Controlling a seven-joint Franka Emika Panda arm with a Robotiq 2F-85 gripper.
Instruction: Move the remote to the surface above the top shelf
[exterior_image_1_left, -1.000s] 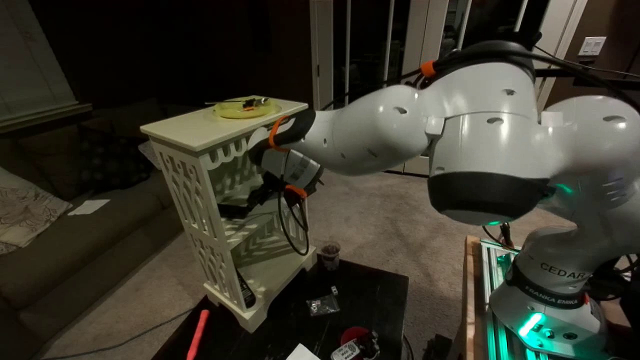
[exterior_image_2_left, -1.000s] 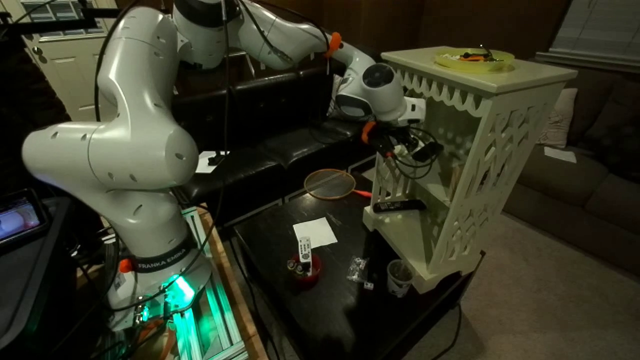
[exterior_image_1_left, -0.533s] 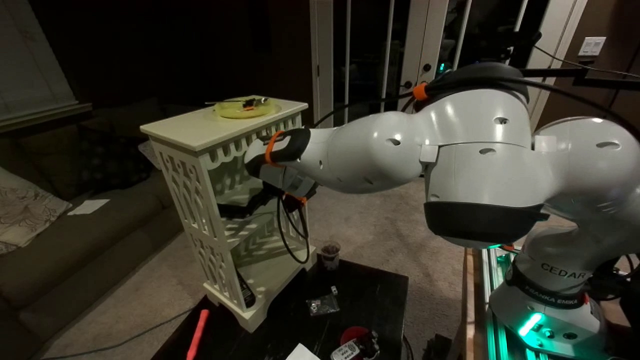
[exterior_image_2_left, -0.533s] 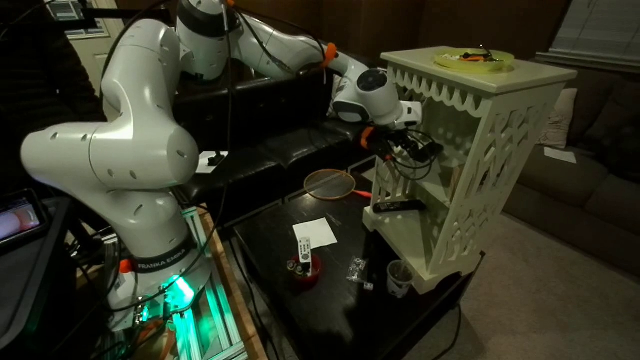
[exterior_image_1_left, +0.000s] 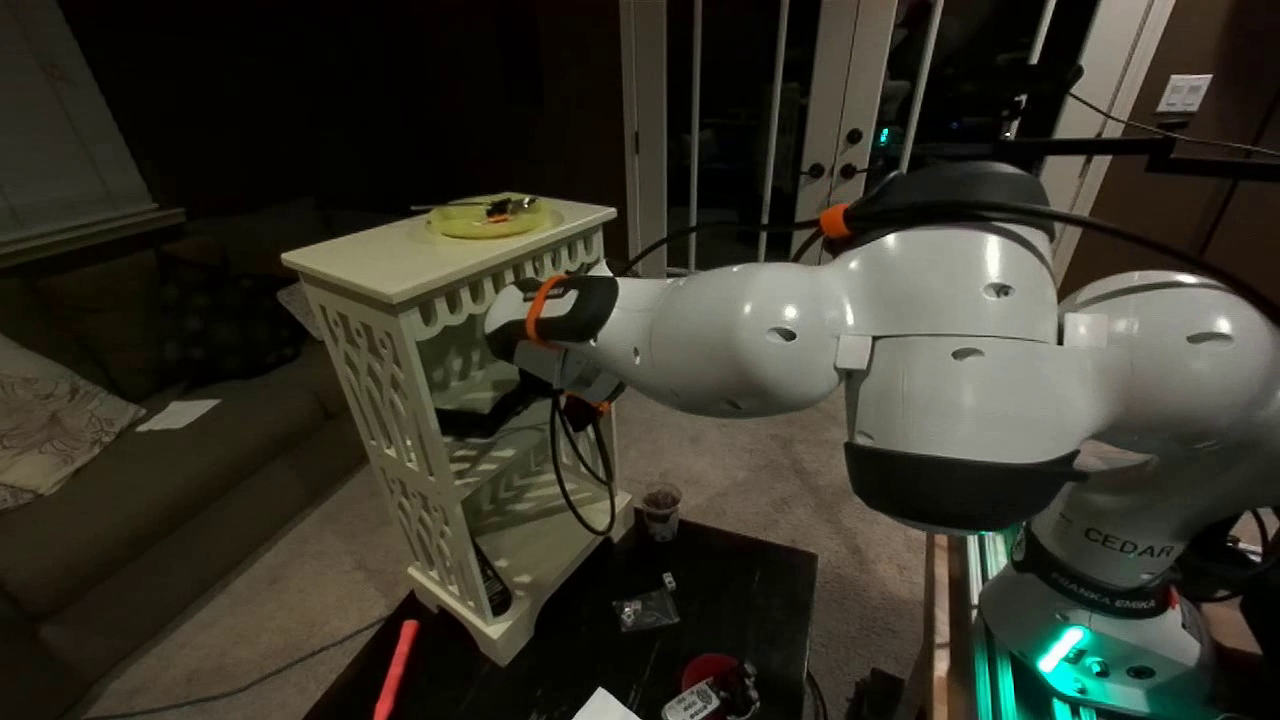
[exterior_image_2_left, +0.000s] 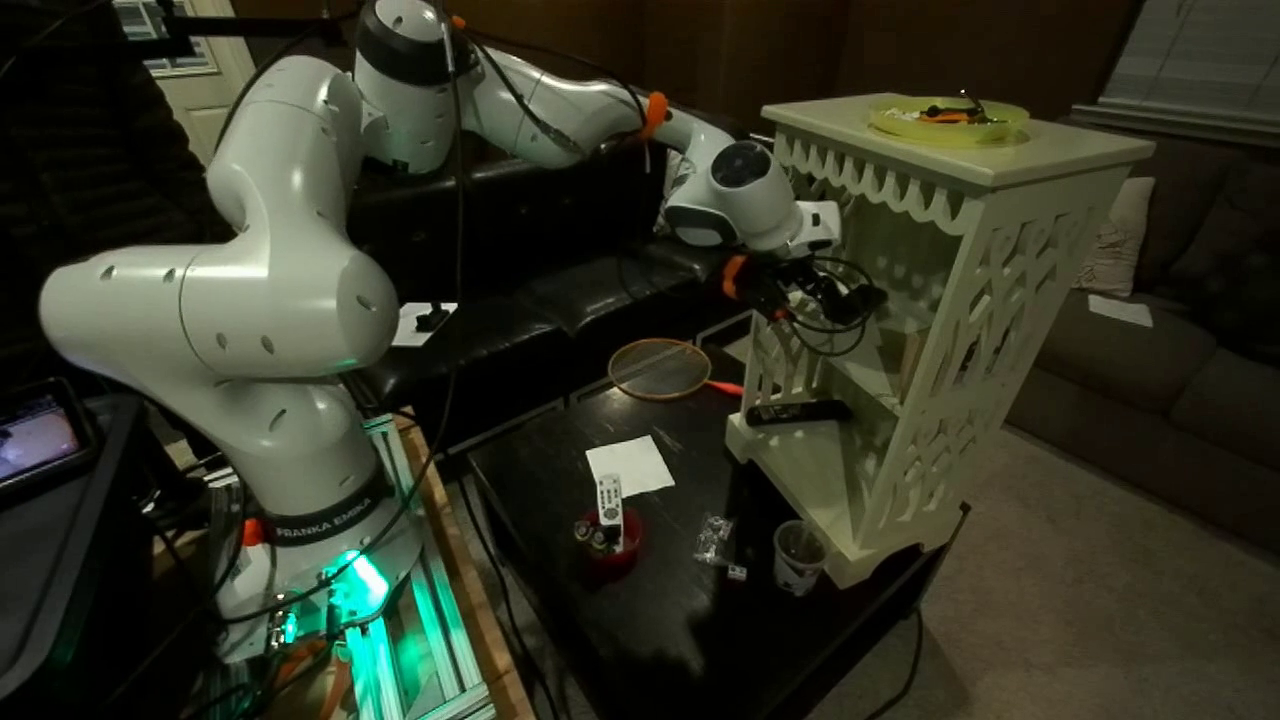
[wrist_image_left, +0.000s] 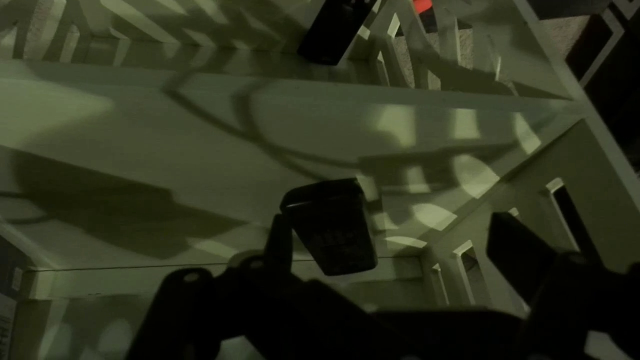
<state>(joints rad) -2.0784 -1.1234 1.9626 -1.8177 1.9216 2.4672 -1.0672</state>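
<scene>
A black remote (wrist_image_left: 332, 230) shows in the wrist view inside the stand, over an inner shelf board (wrist_image_left: 200, 120). My gripper (wrist_image_left: 391, 230) is open, its fingers wide apart around the remote. The left finger is close to the remote's left side; whether they touch I cannot tell. The right finger is well apart from it. In both exterior views the gripper (exterior_image_1_left: 505, 400) (exterior_image_2_left: 845, 298) reaches into the stand's upper opening, where remote and dark fingers are hard to separate. The stand's cream-white top board (exterior_image_1_left: 400, 255) (exterior_image_2_left: 1060, 150) is above the gripper.
A yellow ring-like dish (exterior_image_1_left: 490, 218) with small items lies on the top board. Another black remote (exterior_image_2_left: 798, 412) leans in the lower compartment. Lattice side walls (wrist_image_left: 550, 200) flank the gripper. The black table (exterior_image_2_left: 680, 610) bears a cup (exterior_image_2_left: 800, 557) and red bowl (exterior_image_2_left: 612, 555).
The arm's elbow and upper links have sunk, and the wrist has dropped and tilted slightly. The gripper end stays at nearly the same place inside the stand. The objects have not moved.
</scene>
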